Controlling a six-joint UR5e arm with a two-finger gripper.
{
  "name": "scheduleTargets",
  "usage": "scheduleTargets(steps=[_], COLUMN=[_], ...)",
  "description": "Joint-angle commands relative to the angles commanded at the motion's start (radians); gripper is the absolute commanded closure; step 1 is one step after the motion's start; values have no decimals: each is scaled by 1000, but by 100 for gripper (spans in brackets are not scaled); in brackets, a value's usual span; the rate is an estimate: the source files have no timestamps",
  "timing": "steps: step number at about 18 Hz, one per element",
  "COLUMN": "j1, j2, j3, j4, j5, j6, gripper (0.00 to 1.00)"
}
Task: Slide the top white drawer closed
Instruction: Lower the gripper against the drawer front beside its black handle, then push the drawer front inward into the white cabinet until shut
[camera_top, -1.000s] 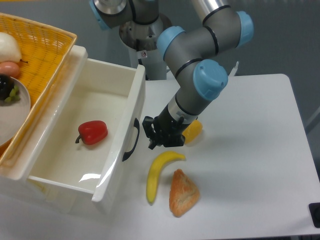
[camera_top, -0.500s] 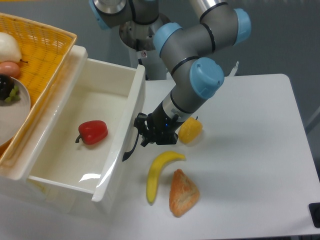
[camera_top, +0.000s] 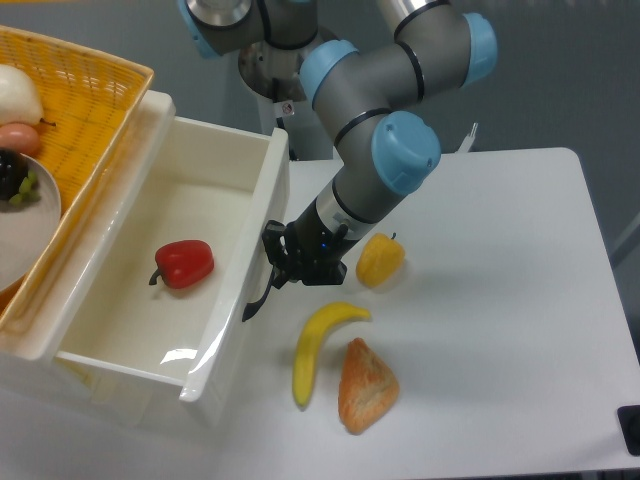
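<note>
Camera: glossy boxy top white drawer (camera_top: 150, 240)

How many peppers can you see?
2. A red pepper lies inside the open top white drawer. A yellow pepper sits on the table beside the gripper. The basket might hide more.

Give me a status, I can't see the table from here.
Gripper at the black handle, jaw state unclear. Top white drawer open, red pepper inside. Nothing blocking its path.
</note>
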Motion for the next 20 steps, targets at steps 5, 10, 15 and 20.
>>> scheduleTargets(steps=[5,10,15,20], j1=[-18,-35,-58,-77], j2=[11,12,12,12], j3=[-6,-6,-5,-8], j4=[-11,-11,-11,-11], j5=[-2,-8,-8,-8], j6=[0,-2,-6,-12], gripper=[100,100,100,100])
